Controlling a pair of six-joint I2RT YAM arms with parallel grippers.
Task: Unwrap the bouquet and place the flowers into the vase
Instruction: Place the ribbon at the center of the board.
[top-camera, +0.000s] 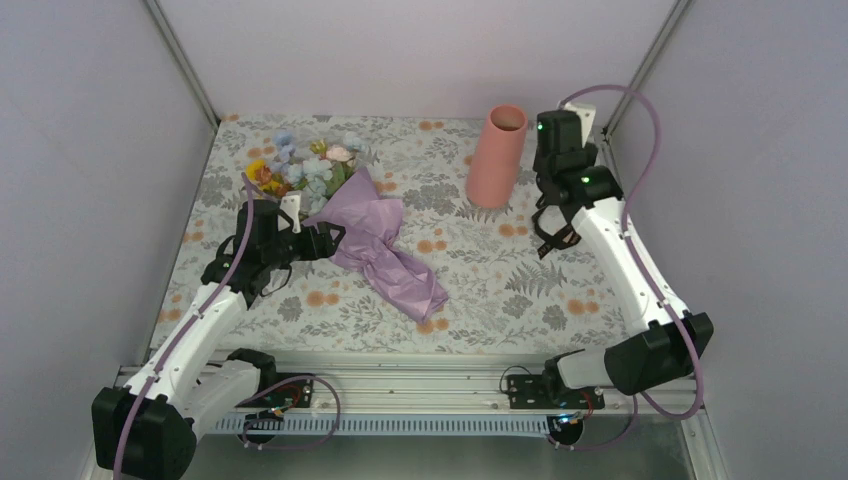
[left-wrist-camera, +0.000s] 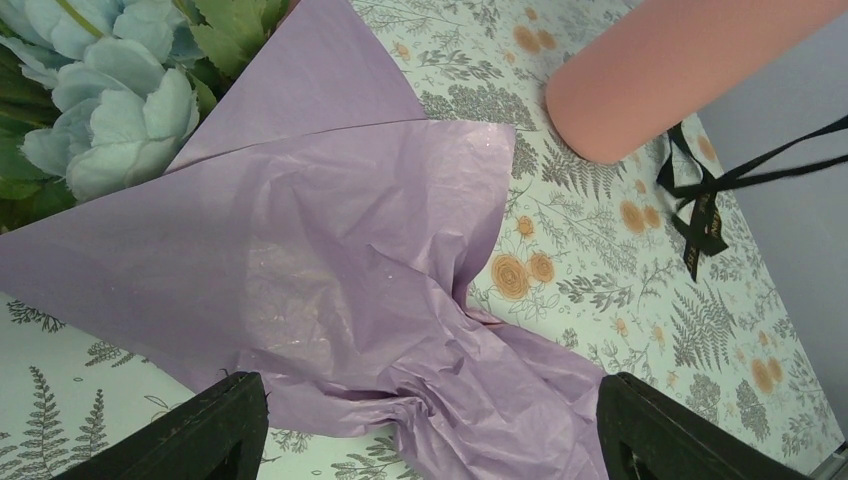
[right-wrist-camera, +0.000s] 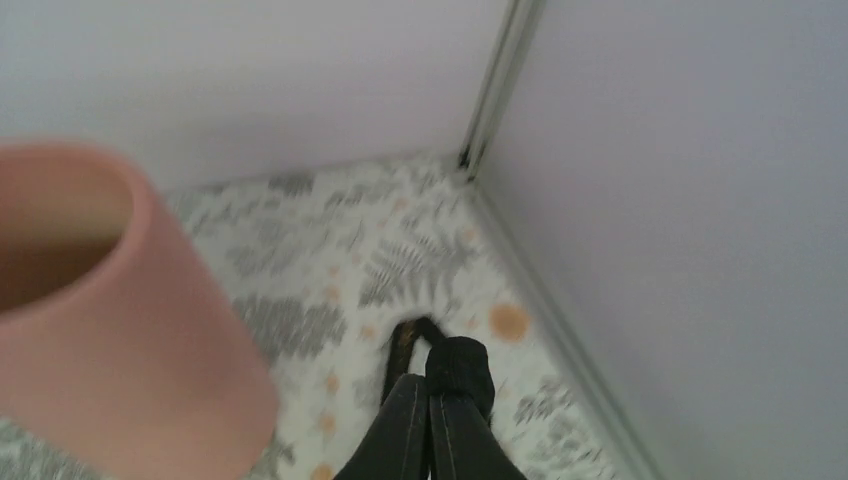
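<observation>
Crinkled paper wrap, matt vase, cloth ribbon.

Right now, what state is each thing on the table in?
bouquet: lying flat, wrapped in paper
vase: upright, no flowers inside
black ribbon: off the bouquet, dangling
left gripper: open, at the paper
right gripper: shut on the black ribbon

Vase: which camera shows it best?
Top external: the whole vase stands upright, open mouth to base, sharp and unobstructed. Left wrist catches only its lower part, with the top cropped by the frame. Right wrist shows a blurred, cropped stretch of rim and wall.
</observation>
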